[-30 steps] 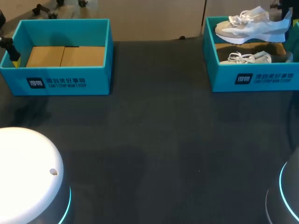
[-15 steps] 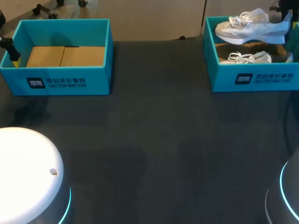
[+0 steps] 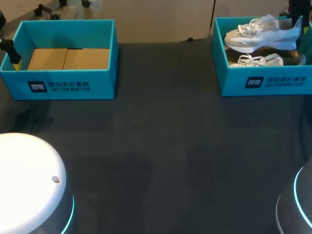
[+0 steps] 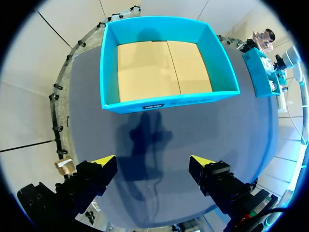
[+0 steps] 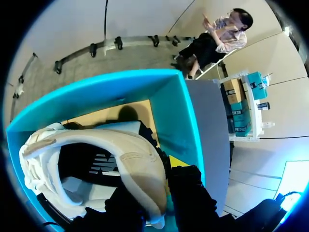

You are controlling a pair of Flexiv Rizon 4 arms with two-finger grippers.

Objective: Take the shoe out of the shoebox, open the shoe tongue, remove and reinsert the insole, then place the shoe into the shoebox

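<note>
Dark table (image 3: 161, 146) carries two teal boxes at its far corners. At the far right corner my right tool (image 5: 157, 186) is clenched on the heel end of the pale shoe (image 3: 261, 31). The shoe hangs roughly level partly inside the open right shoebox (image 3: 265, 83), toe toward the table's middle, over a second shoe (image 3: 258, 61) lying inside. With only the heel pinched, I judge the toe could sag or the shoe could twist out of the grip. Its laces (image 3: 252, 20) might snag the shoe below, or the sole might clip the box wall and drag the light box. My left tool (image 4: 152, 164) is released, holding nothing, near the left shoebox (image 3: 68, 85) at the far left corner.
</note>
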